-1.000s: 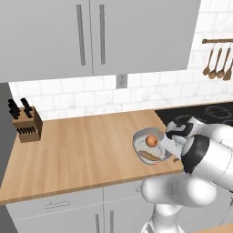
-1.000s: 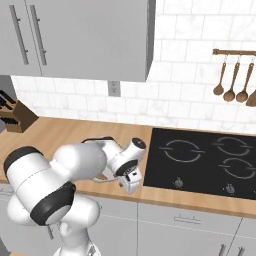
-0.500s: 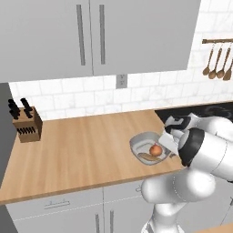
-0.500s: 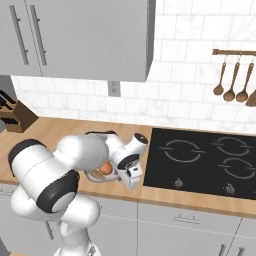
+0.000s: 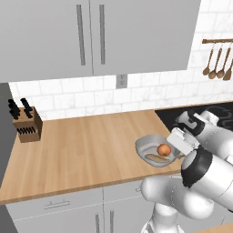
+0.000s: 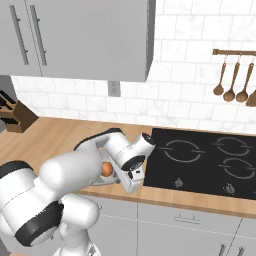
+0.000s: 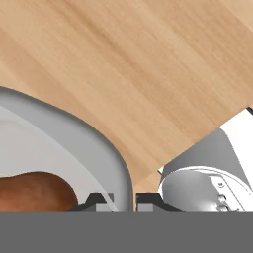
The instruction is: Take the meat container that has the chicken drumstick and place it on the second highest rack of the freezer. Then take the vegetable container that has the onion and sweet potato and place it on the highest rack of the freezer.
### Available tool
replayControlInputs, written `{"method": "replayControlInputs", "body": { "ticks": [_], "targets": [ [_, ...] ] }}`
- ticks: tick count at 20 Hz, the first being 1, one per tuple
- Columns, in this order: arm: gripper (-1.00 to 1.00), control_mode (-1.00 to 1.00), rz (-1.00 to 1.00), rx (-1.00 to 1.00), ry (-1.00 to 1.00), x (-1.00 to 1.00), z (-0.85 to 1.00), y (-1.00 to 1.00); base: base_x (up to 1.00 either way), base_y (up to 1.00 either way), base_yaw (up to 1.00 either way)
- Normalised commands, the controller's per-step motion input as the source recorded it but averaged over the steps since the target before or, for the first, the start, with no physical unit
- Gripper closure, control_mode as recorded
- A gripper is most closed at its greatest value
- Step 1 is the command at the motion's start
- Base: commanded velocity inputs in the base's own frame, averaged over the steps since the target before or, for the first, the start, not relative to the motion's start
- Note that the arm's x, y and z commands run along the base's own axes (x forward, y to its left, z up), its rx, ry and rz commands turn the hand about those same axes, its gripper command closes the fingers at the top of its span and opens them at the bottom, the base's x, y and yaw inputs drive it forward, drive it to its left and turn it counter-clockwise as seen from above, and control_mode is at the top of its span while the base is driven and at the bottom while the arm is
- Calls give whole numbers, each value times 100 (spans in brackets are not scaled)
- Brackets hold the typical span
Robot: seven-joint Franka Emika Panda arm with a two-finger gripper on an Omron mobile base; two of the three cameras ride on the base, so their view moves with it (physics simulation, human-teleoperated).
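While the gripper (image 7: 123, 198) pinches the rim of the vegetable container (image 5: 150, 144) with onion (image 5: 164, 149) and sweet potato (image 5: 156, 158) at the counter (image 5: 82, 145) edge, I judge the next move is lifting it toward the freezer.

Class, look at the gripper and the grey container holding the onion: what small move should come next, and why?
Probably lift straight up a little. The gripper looks closed on the container's rim, with the onion and sweet potato inside, near the counter's front edge.
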Motion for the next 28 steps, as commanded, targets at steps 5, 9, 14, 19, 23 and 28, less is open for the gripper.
{"method": "replayControlInputs", "body": {
  "ticks": [5,9,14,19,23,28],
  "targets": [
    [100,-100,0,3,0,-42,81,23,0,0,0],
    [100,-100,-1,3,0,-40,94,16,0,0,0],
    [100,-100,-3,5,0,-50,75,11,0,0,0],
    [100,-100,-10,5,-1,-53,60,3,0,0,0],
    [100,-100,-15,0,0,-17,62,3,0,0,0],
    [100,-100,-5,0,6,-1,17,0,0,0,0]
  ]
}}
